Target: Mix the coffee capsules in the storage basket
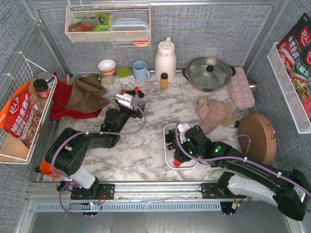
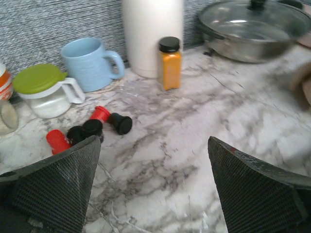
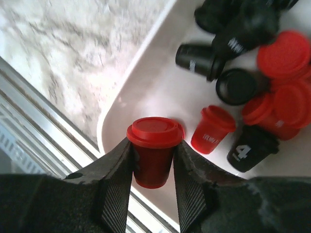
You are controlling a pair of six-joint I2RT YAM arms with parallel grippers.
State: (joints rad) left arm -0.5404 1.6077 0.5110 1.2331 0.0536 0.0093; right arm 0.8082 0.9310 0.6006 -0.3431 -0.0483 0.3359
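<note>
Tabletop (image 1: 146, 141): marble slab, crowded along its far edge; the two arm bases cover part of its near edge in the top view.
Pan (image 1: 209, 73): lidded steel pan at the far edge, right of middle; blurred and cut by the frame in the left wrist view.
Storage basket (image 1: 188, 165): white tray right of the tabletop's middle, toward the near edge. From above the right arm covers most of it; the right wrist view (image 3: 155, 92) shows one rounded corner, the rest cut off.
Left gripper (image 1: 127, 99): jaws spread wide and holding nothing, above the tabletop left of middle, facing the far edge. Its own view (image 2: 153, 145) shows only the mesh-padded finger ends.
Right gripper (image 3: 153, 160): over the basket's near left corner, clamped on a red capsule (image 3: 154, 145) held upright, lid up. Whether the capsule's base touches the basket cannot be told.
Amber bottle (image 2: 169, 63): upright at the far edge, black cap, beside a white jug (image 2: 151, 34) seen whole from above.
Coffee capsules (image 3: 284, 53): red and black, heaped in the basket, some upright, some tipped. A "4" reads on one black pod (image 3: 250, 150); other print is blurred, and the heap runs out of frame.
Loose capsules (image 2: 99, 116): red and black, on the tabletop near the far edge, just in front of a blue mug (image 2: 90, 63). One is half hidden behind a finger, so the count is unclear.
</note>
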